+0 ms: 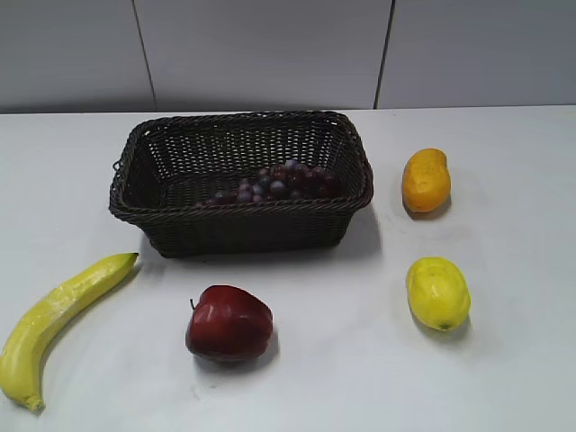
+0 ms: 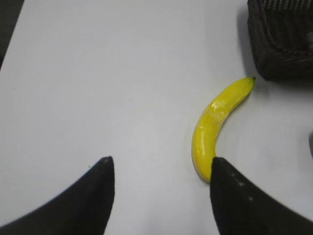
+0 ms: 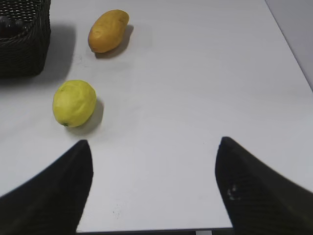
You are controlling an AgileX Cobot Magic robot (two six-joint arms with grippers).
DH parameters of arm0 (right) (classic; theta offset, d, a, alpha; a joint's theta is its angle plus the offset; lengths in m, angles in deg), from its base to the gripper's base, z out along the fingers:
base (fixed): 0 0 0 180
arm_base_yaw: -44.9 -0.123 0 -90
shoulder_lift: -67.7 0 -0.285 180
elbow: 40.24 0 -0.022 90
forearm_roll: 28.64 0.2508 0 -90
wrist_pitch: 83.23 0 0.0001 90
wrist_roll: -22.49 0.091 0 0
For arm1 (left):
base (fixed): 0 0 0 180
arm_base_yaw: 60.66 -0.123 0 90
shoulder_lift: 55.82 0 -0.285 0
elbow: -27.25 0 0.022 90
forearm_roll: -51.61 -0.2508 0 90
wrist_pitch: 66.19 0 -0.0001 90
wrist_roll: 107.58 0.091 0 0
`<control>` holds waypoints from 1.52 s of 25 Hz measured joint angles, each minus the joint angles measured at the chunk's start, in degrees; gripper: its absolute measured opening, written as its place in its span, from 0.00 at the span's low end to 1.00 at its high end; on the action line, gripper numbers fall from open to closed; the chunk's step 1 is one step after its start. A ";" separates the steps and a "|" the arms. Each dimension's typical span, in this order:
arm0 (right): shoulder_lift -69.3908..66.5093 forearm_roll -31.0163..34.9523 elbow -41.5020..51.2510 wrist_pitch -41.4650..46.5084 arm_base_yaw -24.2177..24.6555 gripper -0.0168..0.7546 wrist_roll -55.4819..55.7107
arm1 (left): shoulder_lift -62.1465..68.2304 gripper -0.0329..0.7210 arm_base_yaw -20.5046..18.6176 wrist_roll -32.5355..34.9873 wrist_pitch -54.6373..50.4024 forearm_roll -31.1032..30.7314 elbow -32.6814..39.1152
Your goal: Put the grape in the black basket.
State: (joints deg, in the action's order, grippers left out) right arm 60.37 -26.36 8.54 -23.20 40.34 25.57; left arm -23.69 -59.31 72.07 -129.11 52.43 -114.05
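The grape (image 1: 274,184), a bunch of small dark purple-red grapes, lies inside the black basket (image 1: 144,171) toward its front right. The basket stands at the back middle of the white table; a corner shows in the left wrist view (image 2: 281,44) and in the right wrist view (image 3: 24,49), where a few grapes (image 3: 12,23) peek over the rim. No arm shows in the exterior view. My left gripper (image 2: 161,169) is open and empty above bare table next to the banana. My right gripper (image 3: 154,152) is open and empty above the table's front right.
A banana (image 1: 54,315) lies at the front left, also in the left wrist view (image 2: 217,125). A red apple (image 1: 229,324) sits in front of the basket. An orange mango (image 1: 426,180) and a yellow lemon (image 1: 438,292) lie to the right, also in the right wrist view (image 3: 108,30) (image 3: 74,103).
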 joint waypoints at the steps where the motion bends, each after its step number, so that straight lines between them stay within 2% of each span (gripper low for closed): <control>1: 0.00 0.00 0.00 0.00 0.00 0.79 0.00 | -3.70 0.82 0.00 0.00 -0.26 0.05 0.62; 6: 0.00 0.00 0.00 0.05 0.00 0.79 0.00 | -17.72 0.82 0.00 0.00 -2.07 0.13 1.81; 10: 0.00 0.00 0.00 0.05 0.00 0.79 0.00 | -22.18 0.82 0.00 0.00 -2.80 0.13 1.93; 22: 0.00 0.00 0.00 -0.01 0.00 0.79 0.00 | -22.40 0.82 0.00 0.35 0.06 1.23 9.93; 38: 0.00 0.00 0.00 -0.01 0.00 0.79 0.00 | -22.40 0.82 0.00 1.37 0.73 2.76 10.18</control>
State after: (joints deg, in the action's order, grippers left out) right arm 60.37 -26.36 8.54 -23.21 40.34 25.57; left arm -46.09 -59.31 73.44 -128.38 55.19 -103.87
